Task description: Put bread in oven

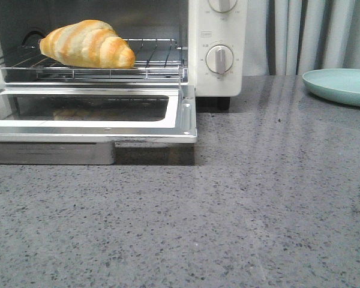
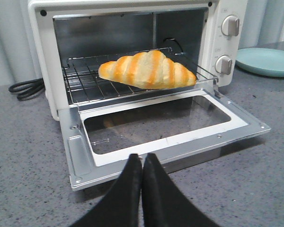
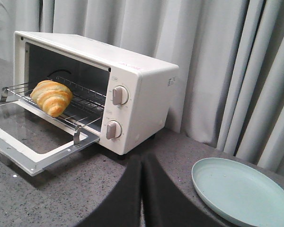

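there is one golden-orange, cream-striped croissant-shaped bread (image 1: 87, 44), one white-cream toaster oven (image 3: 137, 90), and one pale teal round plate (image 1: 342, 86), all on a speckled grey stone worktop (image 1: 240, 210). the bread lies on the oven's wire rack (image 2: 85, 80), which is drawn part way forward out of the cavity, and the glass-windowed door (image 2: 161, 127) is dropped fully open and lies flat in front of it. two round dial knobs (image 3: 119, 95) sit one above the other on the oven's control panel. the plate stands well apart from the oven, on the side of the knobs, with nothing on it. a black power cord (image 2: 26, 88) curls on the worktop beside the oven's far side, and pale grey curtains (image 3: 217, 61) hang behind everything. neither arm shows in the front view. the left gripper (image 2: 142, 163) hovers just in front of the open door, its black fingers (image 2: 130, 189) pressed together on nothing. the right gripper (image 3: 141, 163) hangs over the worktop between oven and plate, its fingers likewise clenched and bare.
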